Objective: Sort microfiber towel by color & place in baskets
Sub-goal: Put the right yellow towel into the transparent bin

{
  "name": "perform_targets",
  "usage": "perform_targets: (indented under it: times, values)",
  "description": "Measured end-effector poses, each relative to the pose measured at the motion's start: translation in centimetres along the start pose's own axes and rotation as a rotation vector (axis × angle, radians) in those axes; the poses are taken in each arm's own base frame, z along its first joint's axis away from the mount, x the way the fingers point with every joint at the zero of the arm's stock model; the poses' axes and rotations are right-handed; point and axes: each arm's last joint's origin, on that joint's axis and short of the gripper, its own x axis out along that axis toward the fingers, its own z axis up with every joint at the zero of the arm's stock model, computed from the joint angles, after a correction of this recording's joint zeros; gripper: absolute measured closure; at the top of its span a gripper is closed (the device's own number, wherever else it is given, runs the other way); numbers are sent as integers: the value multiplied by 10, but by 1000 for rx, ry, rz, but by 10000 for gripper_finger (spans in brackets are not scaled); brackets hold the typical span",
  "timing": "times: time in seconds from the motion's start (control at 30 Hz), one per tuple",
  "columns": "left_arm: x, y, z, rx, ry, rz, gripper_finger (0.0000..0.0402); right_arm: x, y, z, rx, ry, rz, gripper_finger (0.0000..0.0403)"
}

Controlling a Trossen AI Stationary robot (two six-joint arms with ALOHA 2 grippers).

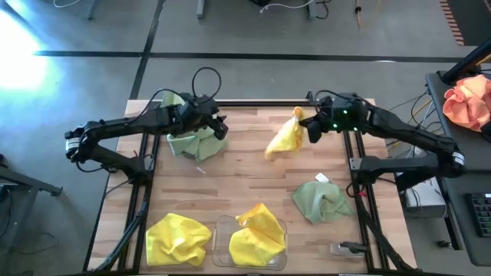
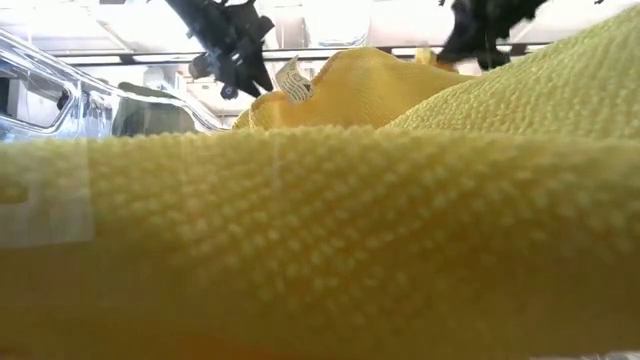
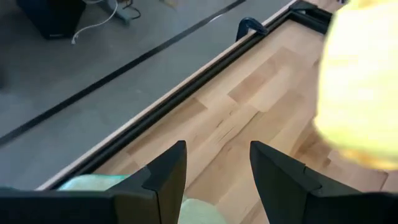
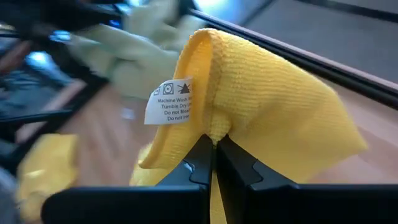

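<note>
My right gripper [image 1: 313,129] hangs over the far right of the table, shut on a yellow microfiber towel [image 1: 285,136] with a white care tag [image 4: 169,102]. My left gripper [image 1: 220,127] stands open over the far left, high above a pile of pale green towels [image 1: 192,142]; bare wood shows between its fingers [image 3: 168,180]. Another green towel [image 1: 322,201] lies crumpled on the near right. A yellow towel [image 1: 178,238] lies at the near left. Beside it another yellow towel [image 1: 258,236] sits in the clear basket [image 1: 222,227]. Whether a basket lies under the green pile, I cannot tell. My right gripper pinches a gathered fold of the yellow towel [image 4: 214,132] between its two fingertips, close to the hemmed edge that bears the tag. The fingers slant down from the table's right side. The towel bunches and drapes from the fingertips toward the table's middle, lifted off the wood.
A black frame rail [image 1: 253,105] runs along the table's far edge, with posts at both sides. An orange-pink cloth bundle [image 1: 468,103] lies off the table at the right. A small clamp [image 1: 347,247] sits at the near right. Bare wood [image 1: 245,176] spans the middle.
</note>
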Motion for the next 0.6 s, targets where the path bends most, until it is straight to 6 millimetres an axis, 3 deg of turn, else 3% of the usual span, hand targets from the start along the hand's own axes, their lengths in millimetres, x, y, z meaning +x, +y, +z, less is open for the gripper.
perform_targets:
  times: [0.2,0.6]
  values:
    - [1,-1,-2,-9,0,1,240,-11,42,1,-23,24,162,394]
    - [-2,0,3,126,-11,0,240,8,137,-21,-61,228,344,394]
